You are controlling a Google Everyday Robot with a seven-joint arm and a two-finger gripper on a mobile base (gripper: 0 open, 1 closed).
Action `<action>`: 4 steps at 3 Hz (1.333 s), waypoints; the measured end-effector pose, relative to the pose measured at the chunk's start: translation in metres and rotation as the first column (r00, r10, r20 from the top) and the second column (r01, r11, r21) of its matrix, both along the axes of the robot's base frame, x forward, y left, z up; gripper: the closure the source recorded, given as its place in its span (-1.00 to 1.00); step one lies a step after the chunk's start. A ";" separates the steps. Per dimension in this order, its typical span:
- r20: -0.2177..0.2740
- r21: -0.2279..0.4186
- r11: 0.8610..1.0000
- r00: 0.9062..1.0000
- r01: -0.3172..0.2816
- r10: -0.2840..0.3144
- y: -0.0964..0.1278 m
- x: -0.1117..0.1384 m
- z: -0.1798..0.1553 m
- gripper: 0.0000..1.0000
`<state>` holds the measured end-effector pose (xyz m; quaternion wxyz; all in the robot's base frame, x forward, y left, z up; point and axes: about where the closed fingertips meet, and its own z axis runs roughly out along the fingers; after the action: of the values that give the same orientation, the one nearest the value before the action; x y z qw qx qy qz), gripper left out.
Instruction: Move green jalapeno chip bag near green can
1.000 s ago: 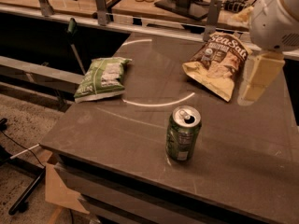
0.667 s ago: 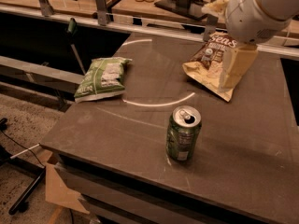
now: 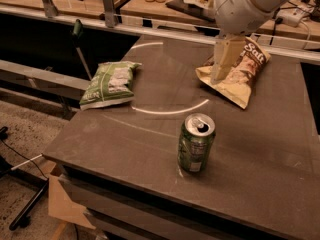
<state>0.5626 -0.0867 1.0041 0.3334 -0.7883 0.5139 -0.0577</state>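
Note:
The green jalapeno chip bag (image 3: 110, 84) lies flat near the table's left edge, its white panel facing up. The green can (image 3: 196, 143) stands upright near the front middle of the table, with its silver top and pull tab showing. It is well apart from the bag, to the bag's right and nearer the front. My gripper (image 3: 218, 75) hangs down from the white arm (image 3: 245, 4) at the back, in front of the left part of the tan Sea Salt chip bag (image 3: 245, 76). It is far to the right of the green bag and holds nothing that I can see.
The dark table (image 3: 150, 134) has its left and front edges close to the bag and the can. A metal rail (image 3: 105, 4) and a cluttered bench run along the back. A dark handle (image 3: 77, 31) stands up just left of the table.
The arm and gripper have swung left, from beyond the Sea Salt bag's right side to in front of its left part. The bags and the can have not moved.

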 end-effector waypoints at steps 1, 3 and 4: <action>0.000 0.000 1.000 1.000 0.000 0.000 0.000 0.000 0.000 -1.00; 0.180 0.008 0.971 0.955 -0.240 0.235 0.068 0.042 -0.018 -1.00; 0.179 -0.022 0.930 0.914 -0.367 0.365 0.109 0.052 -0.042 -1.00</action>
<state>0.6144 0.0226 0.9620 0.3881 -0.8599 0.3256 -0.0620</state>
